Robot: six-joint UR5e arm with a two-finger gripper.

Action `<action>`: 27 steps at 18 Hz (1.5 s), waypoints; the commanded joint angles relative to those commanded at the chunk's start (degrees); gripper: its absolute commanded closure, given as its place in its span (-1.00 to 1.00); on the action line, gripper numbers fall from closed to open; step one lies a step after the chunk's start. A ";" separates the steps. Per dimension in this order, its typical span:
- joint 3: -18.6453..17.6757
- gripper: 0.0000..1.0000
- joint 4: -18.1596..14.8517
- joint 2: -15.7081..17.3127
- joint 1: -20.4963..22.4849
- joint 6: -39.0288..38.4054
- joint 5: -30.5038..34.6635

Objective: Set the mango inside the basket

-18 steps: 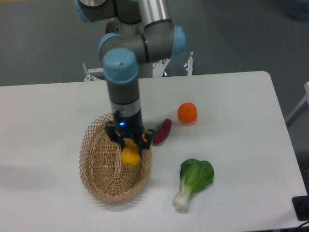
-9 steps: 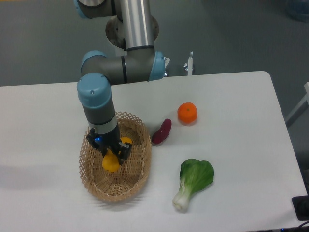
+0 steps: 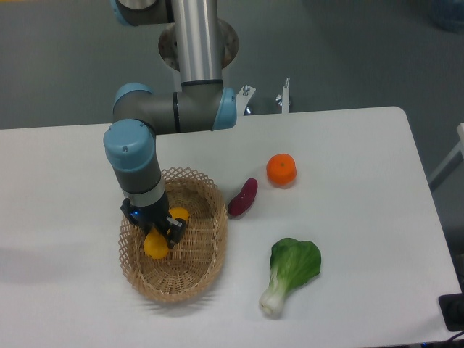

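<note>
mango (image 3: 155,245) in basket (image 3: 210,239), table's left

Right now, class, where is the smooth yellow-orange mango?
The smooth yellow-orange mango sits in the pincer over the left inside of the oval tan wicker basket, on the table's left half.

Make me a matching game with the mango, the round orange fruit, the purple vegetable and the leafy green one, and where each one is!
Things:
1. mango
2. round orange fruit
3. purple vegetable
4. leafy green vegetable

Places:
A. on the table just right of the basket
B. over the basket, in the gripper
C. nearest the front edge of the table
D. farthest back of the four, near the table's middle

Pairs: 1-B, 2-D, 3-A, 4-C
</note>
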 joint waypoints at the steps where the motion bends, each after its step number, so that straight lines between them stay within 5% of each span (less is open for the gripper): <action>1: 0.17 -0.94 0.00 0.00 0.00 0.09 0.00; 7: 2.28 -1.00 -0.26 0.53 0.79 -0.09 0.17; 14: 6.50 -1.00 -1.23 4.13 8.96 5.87 0.53; 27: 9.93 -1.00 -15.37 8.96 20.03 27.94 -0.09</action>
